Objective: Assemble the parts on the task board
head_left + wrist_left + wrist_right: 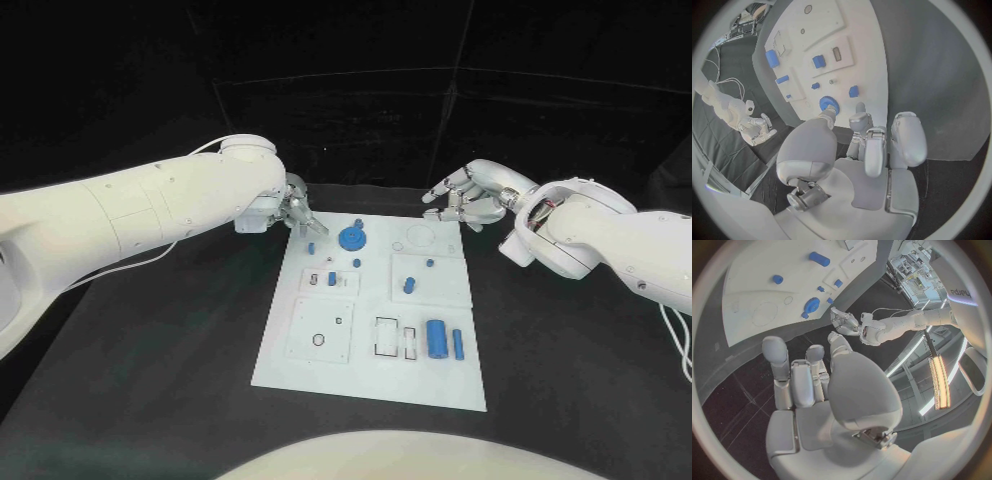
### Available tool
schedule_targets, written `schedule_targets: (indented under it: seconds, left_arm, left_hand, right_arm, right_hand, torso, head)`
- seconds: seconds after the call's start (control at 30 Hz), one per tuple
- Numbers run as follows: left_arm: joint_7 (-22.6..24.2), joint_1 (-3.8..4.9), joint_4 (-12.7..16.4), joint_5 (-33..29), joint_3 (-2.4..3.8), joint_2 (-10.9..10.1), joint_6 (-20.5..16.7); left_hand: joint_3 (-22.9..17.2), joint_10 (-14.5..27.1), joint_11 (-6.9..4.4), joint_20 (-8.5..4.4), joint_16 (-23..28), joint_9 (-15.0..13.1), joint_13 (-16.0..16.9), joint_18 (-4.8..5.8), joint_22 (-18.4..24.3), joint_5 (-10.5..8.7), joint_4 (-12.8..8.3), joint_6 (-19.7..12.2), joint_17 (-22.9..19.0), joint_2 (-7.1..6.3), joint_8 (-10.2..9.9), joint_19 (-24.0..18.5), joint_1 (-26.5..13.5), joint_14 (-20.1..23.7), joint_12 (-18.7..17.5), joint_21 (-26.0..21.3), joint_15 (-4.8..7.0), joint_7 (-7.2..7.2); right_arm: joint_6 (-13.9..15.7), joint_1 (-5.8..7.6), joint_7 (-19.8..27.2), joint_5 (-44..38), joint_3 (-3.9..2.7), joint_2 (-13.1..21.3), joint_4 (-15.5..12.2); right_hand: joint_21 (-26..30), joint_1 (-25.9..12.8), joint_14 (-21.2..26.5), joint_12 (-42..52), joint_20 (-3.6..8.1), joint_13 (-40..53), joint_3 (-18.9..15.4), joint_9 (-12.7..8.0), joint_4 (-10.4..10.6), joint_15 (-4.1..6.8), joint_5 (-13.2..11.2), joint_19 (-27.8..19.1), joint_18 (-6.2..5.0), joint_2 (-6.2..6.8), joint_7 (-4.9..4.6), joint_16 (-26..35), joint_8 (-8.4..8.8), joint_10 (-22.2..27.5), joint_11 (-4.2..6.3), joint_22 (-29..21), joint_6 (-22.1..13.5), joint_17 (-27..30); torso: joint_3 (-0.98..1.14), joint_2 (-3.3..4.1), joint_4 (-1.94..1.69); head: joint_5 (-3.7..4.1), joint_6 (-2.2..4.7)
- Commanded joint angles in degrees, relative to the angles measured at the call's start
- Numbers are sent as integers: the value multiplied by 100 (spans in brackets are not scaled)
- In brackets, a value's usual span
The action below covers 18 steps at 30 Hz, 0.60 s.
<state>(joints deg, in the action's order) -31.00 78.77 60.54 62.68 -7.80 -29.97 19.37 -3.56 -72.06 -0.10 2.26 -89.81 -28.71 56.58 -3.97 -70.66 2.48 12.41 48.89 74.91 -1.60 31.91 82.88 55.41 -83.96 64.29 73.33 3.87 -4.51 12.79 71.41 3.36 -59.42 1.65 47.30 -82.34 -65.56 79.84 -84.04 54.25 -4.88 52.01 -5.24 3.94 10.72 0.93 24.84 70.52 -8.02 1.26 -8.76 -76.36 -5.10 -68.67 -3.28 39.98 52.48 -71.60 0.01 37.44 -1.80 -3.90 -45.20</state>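
Nearest on the task board [296, 365] lie two blue cylinders [436, 339]. Farther up are several small blue parts, then one blue gear [352, 239] at the far left. Left hand [294, 212], fingers apart and holding nothing, hovers just beside the gear, nearer than the empty, spread right hand [469, 196].

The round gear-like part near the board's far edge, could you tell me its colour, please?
Blue, clearest in the head view.
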Motion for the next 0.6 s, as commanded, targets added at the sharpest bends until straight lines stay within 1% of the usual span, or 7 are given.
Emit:
schedule_targets:
  seconds: [0.03, 0.07, 0.1, 0.13, 0.2, 0.33, 0.6]
  left_arm:
    - [-18, -47, -183, 102, -2, 97, 205]
    - [-17, -61, -221, 103, -3, 118, 210]
    - [-17, -78, -264, 103, -3, 141, 216]
    - [-16, -93, -301, 104, -4, 162, 219]
    - [-15, -113, -355, 104, -4, 190, 226]
    - [-10, -149, -455, 104, -4, 245, 245]
    - [-10, -198, -529, 104, -4, 299, 268]
  left_hand:
    - [59, -44, 20, 18, -19, 6, 27, -50, -22, 27, 2, 87, 1509, 57, 26, 18, 71, -604, 58, 5, -21, 13]
    - [67, -48, 16, 17, -19, 7, 31, -49, -25, 27, 1, 97, 1509, 67, 30, 19, 82, -604, 62, 7, -19, 16]
    - [71, -49, 15, 16, -19, 7, 32, -49, -27, 27, 0, 104, 1509, 73, 33, 20, 88, -604, 64, 8, -18, 18]
    - [73, -50, 14, 15, -19, 7, 33, -49, -28, 27, 0, 106, 1509, 75, 34, 20, 90, -604, 65, 9, -17, 19]
    - [77, -52, 13, 14, -19, 7, 36, -47, -37, 27, 0, 111, 1509, 79, 36, 23, 95, -604, 68, 16, -16, 21]
    - [97, -65, 5, 10, -19, 4, 53, -44, -52, 27, 1, 135, 1509, 98, 50, 29, 113, -604, 84, 27, -10, 30]
    - [138, -82, -11, 1, -19, -7, 69, -42, -67, 27, 6, 187, 1509, 136, 84, 34, 144, -604, 103, 37, 2, 50]
  right_arm:
    - [-30, 10, 66, 16, -3, -9, 0]
    - [-30, 10, 67, 16, -3, -12, 2]
    - [-30, 9, 69, 16, -3, -14, 5]
    - [-30, 9, 70, 16, -3, -17, 5]
    - [-31, 9, 72, 16, -3, -20, 5]
    - [-32, 9, 75, 16, -3, -28, 9]
    - [-38, 9, 82, 16, -3, -42, 21]
  right_hand:
    - [38, -48, -192, -32, 4, -7, 10, -1, 29, 24, 42, -30, -49, -23, 15, 37, -27, 33, -8, -9, 9, 2]
    - [38, -48, -192, -32, 4, -7, 10, -1, 29, 24, 42, -30, -49, -23, 15, 37, -27, 33, -8, -9, 9, 2]
    - [38, -48, -192, -32, 4, -7, 10, -1, 29, 24, 42, -30, -49, -23, 15, 37, -27, 33, -8, -9, 9, 2]
    - [38, -48, -192, -32, 4, -7, 10, -1, 29, 24, 42, -30, -49, -23, 15, 37, -27, 33, -8, -9, 9, 2]
    - [38, -44, -192, -32, 4, -7, 14, -2, 30, 24, 45, -29, -49, -30, 15, 37, -27, 33, -8, -8, 8, 1]
    - [38, -43, -193, -31, 4, -6, 15, -2, 31, 24, 46, -28, -49, -31, 15, 37, -27, 32, -8, -8, 8, 1]
    - [38, -43, -193, -31, 4, -6, 15, -2, 31, 24, 46, -28, -49, -31, 15, 37, -27, 32, -8, -8, 8, 1]
  torso:
    - [-14, -6, -14]
    - [-17, -6, -14]
    - [-13, -5, -5]
    - [-4, -2, 1]
    - [3, 1, 2]
    - [1, -7, -4]
    - [-1, -5, -15]
  head:
    - [-2, 19]
    - [-6, 14]
    - [-22, 10]
    - [-36, 7]
    - [-45, 4]
    - [-36, -12]
    - [-26, -12]
